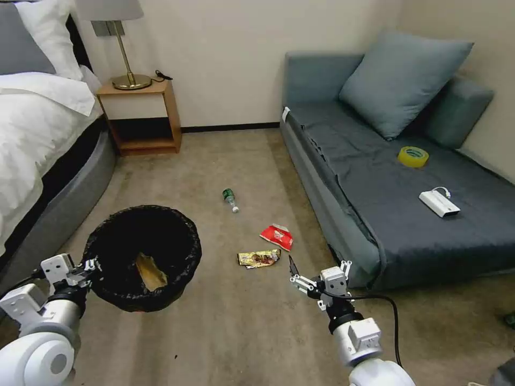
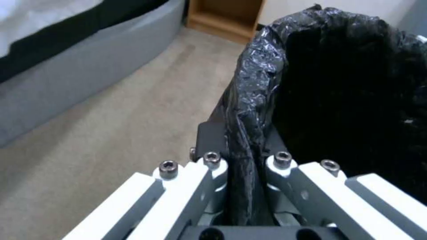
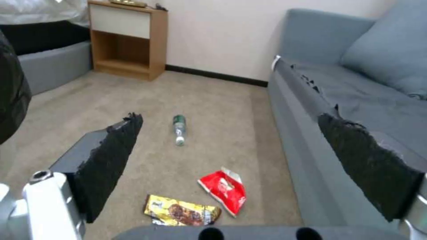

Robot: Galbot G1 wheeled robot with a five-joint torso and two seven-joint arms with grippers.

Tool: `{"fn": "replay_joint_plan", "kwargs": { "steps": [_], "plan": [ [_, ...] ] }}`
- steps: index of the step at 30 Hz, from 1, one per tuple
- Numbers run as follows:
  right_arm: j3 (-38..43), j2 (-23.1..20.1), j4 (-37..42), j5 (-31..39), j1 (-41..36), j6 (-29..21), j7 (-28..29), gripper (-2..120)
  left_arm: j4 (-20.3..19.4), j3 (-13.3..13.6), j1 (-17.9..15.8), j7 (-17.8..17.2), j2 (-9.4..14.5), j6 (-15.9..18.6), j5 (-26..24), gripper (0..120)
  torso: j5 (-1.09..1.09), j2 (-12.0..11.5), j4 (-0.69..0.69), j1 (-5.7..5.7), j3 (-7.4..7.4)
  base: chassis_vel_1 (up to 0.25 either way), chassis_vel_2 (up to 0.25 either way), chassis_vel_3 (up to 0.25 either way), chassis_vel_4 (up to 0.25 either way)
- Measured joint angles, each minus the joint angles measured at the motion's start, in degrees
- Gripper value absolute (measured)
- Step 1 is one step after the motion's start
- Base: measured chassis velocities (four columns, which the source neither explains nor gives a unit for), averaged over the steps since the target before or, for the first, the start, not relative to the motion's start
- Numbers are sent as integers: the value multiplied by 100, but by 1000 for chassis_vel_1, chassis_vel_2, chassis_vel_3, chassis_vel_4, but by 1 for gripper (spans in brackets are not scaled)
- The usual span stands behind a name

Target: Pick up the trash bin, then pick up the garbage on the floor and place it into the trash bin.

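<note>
The trash bin (image 1: 142,257), lined with a crinkled black bag, is at the lower left, and my left gripper (image 1: 88,266) is shut on its left rim. In the left wrist view the fingers (image 2: 213,166) pinch the bag-covered rim of the bin (image 2: 347,83). A brown paper pouch (image 1: 151,272) lies inside it. On the carpet lie a gold-brown wrapper (image 1: 259,258), a red-and-white packet (image 1: 277,236) and a small green-labelled bottle (image 1: 230,199). My right gripper (image 1: 292,273) hangs open just right of the wrapper. The right wrist view shows its pads (image 3: 109,160) spread wide above the wrapper (image 3: 182,211), packet (image 3: 224,190) and bottle (image 3: 178,129).
A grey sofa (image 1: 343,214) runs along the right, carrying a yellow tape roll (image 1: 413,156), a white box with cable (image 1: 439,203) and a cushion (image 1: 402,80). A bed (image 1: 37,128) stands at the left, with a wooden nightstand (image 1: 140,115) and lamp behind it.
</note>
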Motion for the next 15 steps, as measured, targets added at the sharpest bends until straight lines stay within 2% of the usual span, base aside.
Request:
{"fn": "replay_joint_plan", "kwargs": {
  "steps": [8, 15],
  "plan": [
    [-4, -35, 74, 10, -53, -30, -90, 100, 40, -199, -11, 16, 81, -37, -68, 4, 0, 0, 0, 0, 0, 0, 0, 0, 0],
    [4, -54, 106, 16, -92, 12, -107, 100, -9, -221, -9, 16, 102, -37, -94, 4, 0, 0, 0, 0, 0, 0, 0, 0, 0]
  ]
}}
